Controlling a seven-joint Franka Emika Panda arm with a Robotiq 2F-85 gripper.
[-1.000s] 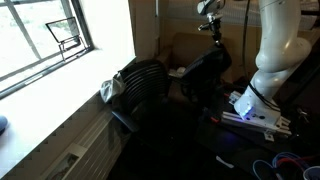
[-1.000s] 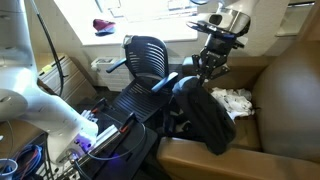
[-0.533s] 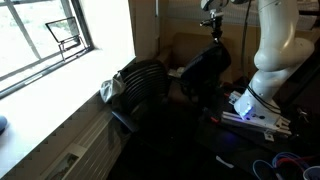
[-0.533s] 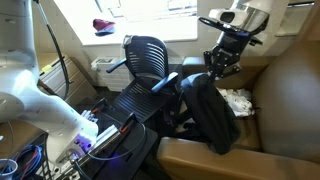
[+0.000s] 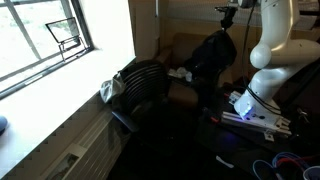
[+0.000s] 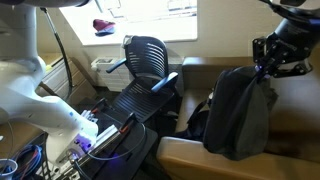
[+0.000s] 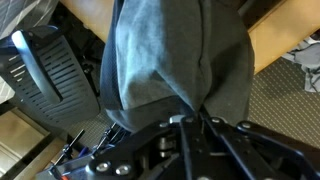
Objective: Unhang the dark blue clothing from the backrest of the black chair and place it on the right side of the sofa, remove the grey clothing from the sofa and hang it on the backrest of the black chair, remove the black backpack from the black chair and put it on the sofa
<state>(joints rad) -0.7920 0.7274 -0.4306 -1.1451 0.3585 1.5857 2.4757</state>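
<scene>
Swung off the black chair (image 6: 148, 57) — black backpack (image 6: 243, 112) hangs above sofa (image 6: 196, 152).

Bright daylit window (image 5: 40, 35) in a dark frame, wide pale sill (image 5: 60, 118) beneath it, brown wooden wall panel (image 5: 145, 28) beside the window, small red object (image 6: 103, 25) on the sill, blue cables (image 5: 290, 162) low in shadow.

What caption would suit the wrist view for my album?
Shut gripper holds a soft dark backpack hanging over the brown-tan upholstered sofa.

Office-like room: black chair (image 6: 148, 58), sofa (image 6: 200, 152), window (image 5: 40, 35), floor cables (image 5: 285, 162).
</scene>
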